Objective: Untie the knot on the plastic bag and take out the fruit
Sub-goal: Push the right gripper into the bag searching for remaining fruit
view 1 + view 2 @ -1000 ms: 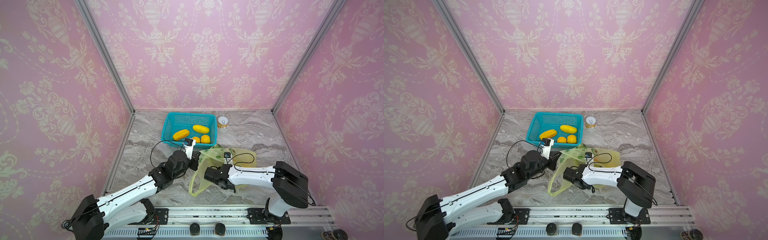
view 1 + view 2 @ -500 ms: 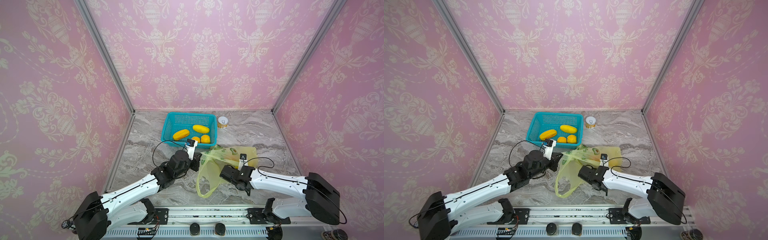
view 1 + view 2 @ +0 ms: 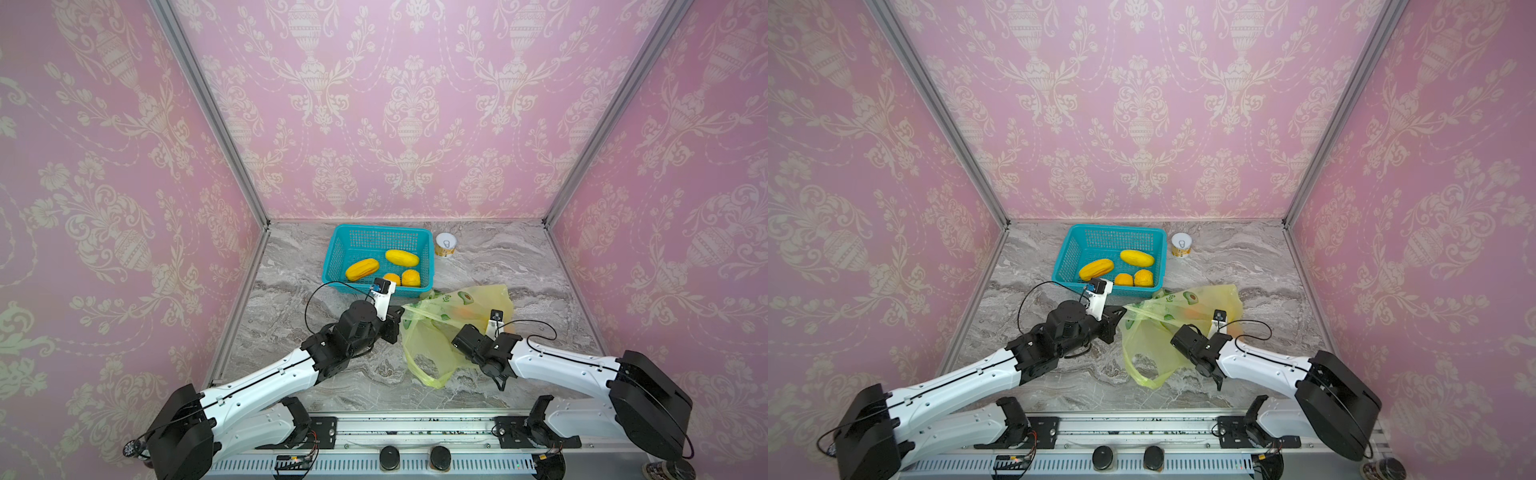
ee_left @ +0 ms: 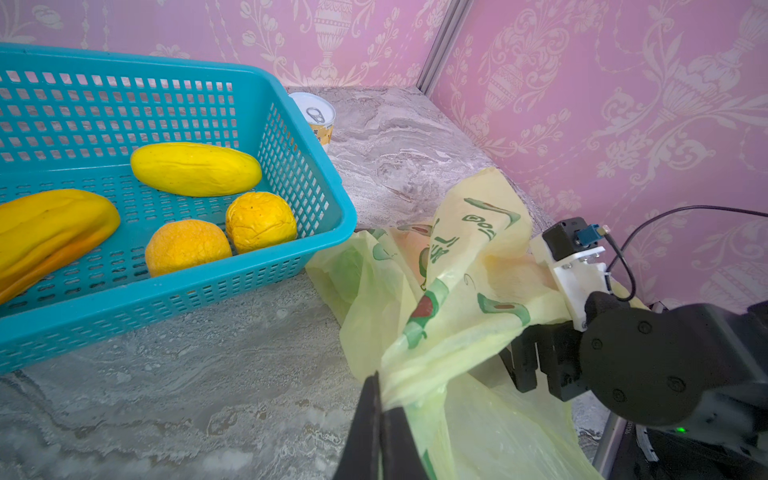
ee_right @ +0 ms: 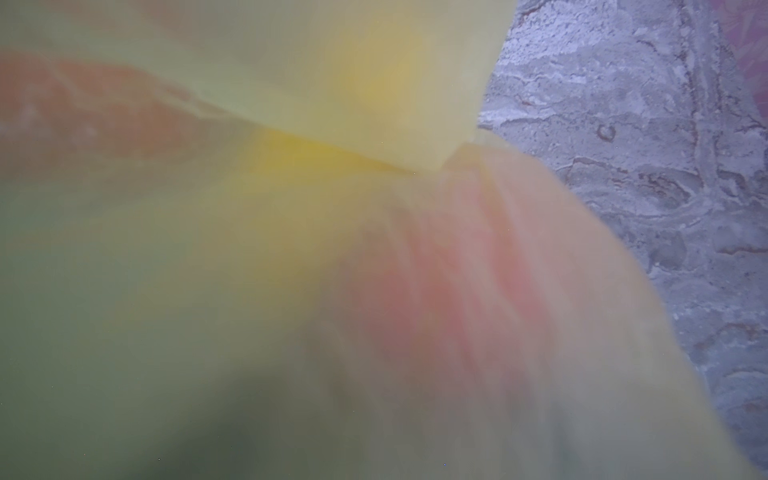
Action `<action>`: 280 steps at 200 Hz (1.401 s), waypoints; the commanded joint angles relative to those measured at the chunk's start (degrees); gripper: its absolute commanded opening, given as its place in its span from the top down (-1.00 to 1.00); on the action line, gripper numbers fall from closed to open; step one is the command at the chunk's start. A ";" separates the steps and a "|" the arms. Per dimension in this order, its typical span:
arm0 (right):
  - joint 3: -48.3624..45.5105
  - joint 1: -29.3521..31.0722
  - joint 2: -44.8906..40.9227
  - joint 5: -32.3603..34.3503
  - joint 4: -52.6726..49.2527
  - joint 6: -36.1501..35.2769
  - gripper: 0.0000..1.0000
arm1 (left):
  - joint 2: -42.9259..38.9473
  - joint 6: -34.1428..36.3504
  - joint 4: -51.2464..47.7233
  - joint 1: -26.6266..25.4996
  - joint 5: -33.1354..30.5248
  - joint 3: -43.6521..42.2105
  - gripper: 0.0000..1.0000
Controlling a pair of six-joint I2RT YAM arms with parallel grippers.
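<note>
**Left gripper** (image 4: 380, 401) is clenching a bunched fold of the plastic bag (image 4: 469, 291), holding it above the marble table (image 4: 208, 374). **Right gripper** (image 3: 457, 338), facing it across the bag, is sitting against the film; its jaws are wide open. Pink and orange fruit (image 5: 436, 291) is showing through the plastic ahead of those jaws. Beyond the left jaws, four loose fruits (image 4: 195, 168) are lying in the teal basket (image 4: 291, 104).

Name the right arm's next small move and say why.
Probably ease the right gripper into the plastic bag toward the orange fruit showing through it; the left gripper pinches the bag's edge, and four fruits lie in the basket.
</note>
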 commanded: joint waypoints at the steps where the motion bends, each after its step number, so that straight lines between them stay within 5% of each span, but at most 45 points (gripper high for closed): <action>1: 0.55 -1.05 1.87 5.52 -0.03 2.76 -0.98 | -1.38 -1.06 -1.10 0.30 0.57 -0.22 1.00; 49: 1.99 -2.19 5.83 16.76 2.30 9.94 -0.73 | -2.77 -0.20 -1.43 0.35 -0.73 -0.44 1.00; 80: 0.13 -5.94 7.73 14.23 12.53 3.82 -0.42 | -2.15 -0.16 -1.45 0.29 -0.13 -0.59 1.00; 122: 3.46 -7.90 12.04 12.64 13.83 -0.37 -0.53 | -1.86 0.13 -1.35 0.33 -0.21 -0.34 1.00; 170: 2.59 -7.71 8.70 7.72 16.99 -5.09 0.17 | -1.26 0.25 -0.92 0.28 -0.21 -0.46 1.00; 247: 2.05 10.28 -10.44 3.98 12.92 -10.91 0.43 | 2.74 -0.16 0.57 0.31 0.55 0.60 1.00; 280: -1.87 13.42 -20.89 -4.29 18.13 -15.35 0.49 | 4.01 -0.44 1.00 0.26 1.28 0.39 1.00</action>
